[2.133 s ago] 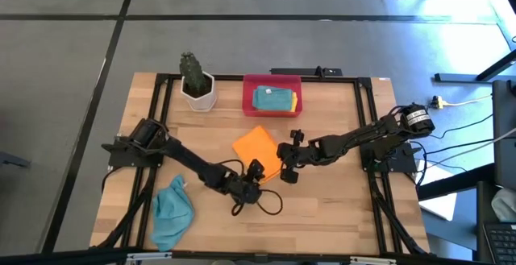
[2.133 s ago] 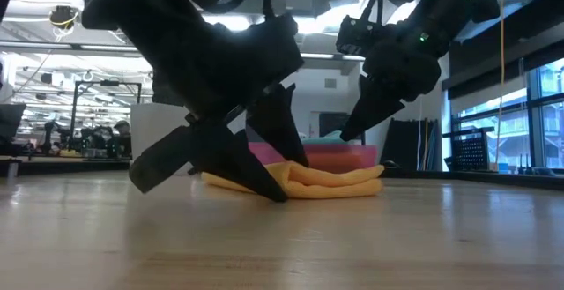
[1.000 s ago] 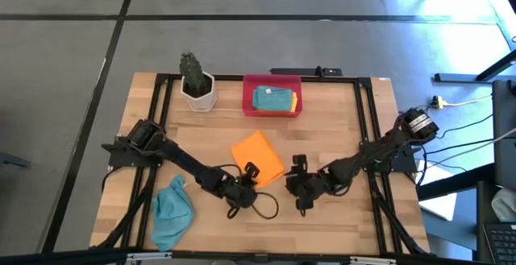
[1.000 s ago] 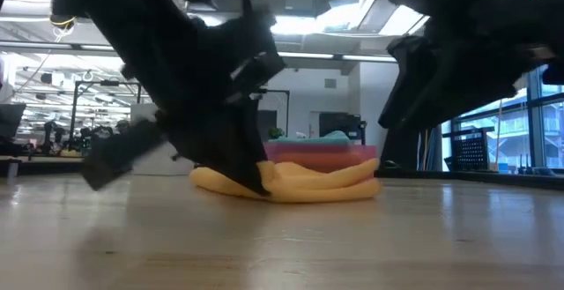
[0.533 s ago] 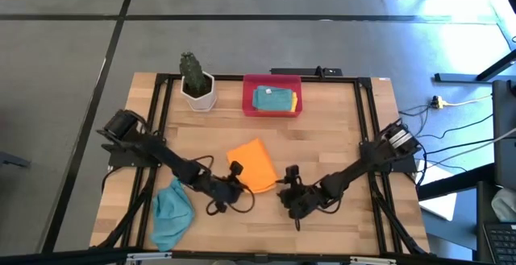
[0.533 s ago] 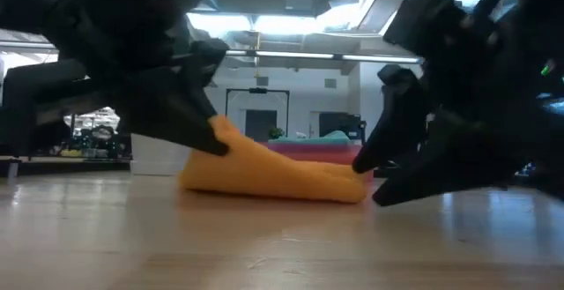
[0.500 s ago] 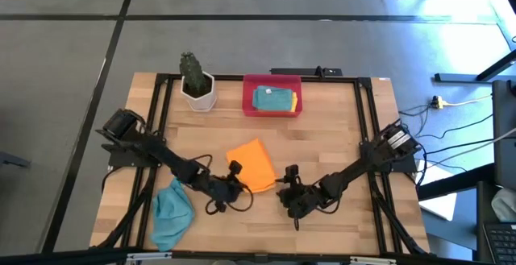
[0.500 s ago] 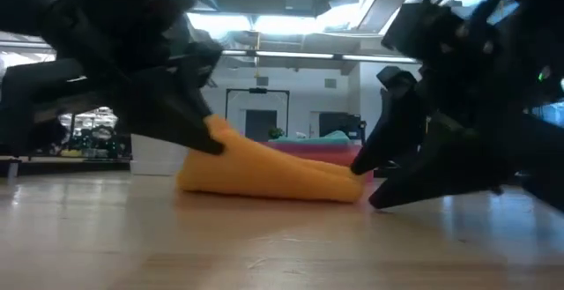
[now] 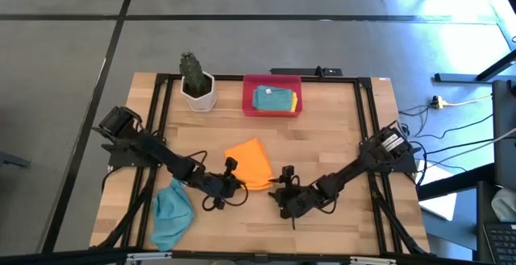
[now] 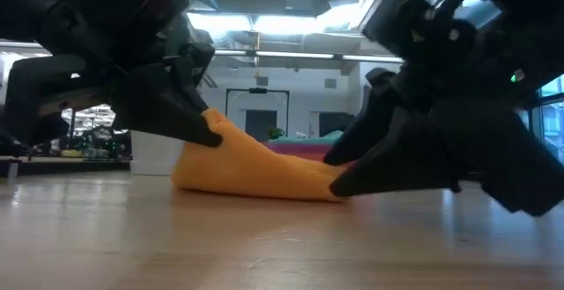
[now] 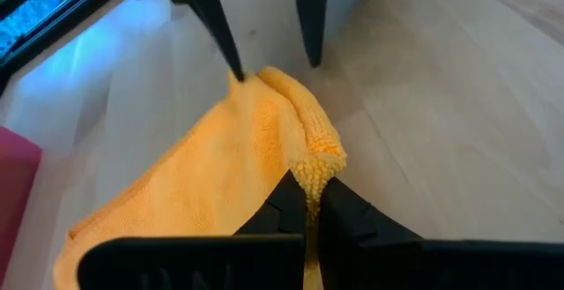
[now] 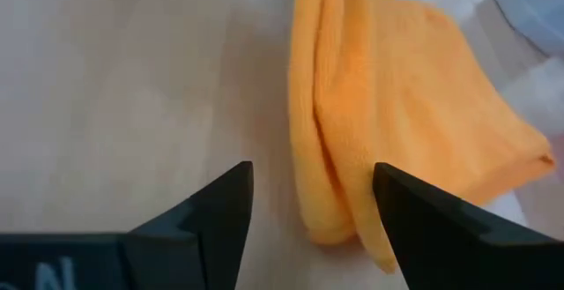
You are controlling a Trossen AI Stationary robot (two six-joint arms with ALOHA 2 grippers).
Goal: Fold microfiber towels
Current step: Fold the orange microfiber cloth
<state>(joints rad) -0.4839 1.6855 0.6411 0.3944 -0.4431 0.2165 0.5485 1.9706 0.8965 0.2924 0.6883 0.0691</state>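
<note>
Two grippers flank the orange towel (image 9: 249, 163) mid-table: left gripper (image 9: 231, 168) clamped on its near-left corner, right gripper (image 9: 285, 175) spread wide, empty, beside its near-right corner. Soft, light; best pinched at corners.

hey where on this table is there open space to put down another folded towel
Bare wood lies right of the red tray toward the far right corner, and along the near edge right of the teal towel. The centre is crowded: left pincer and right pincer flank the orange towel.
</note>
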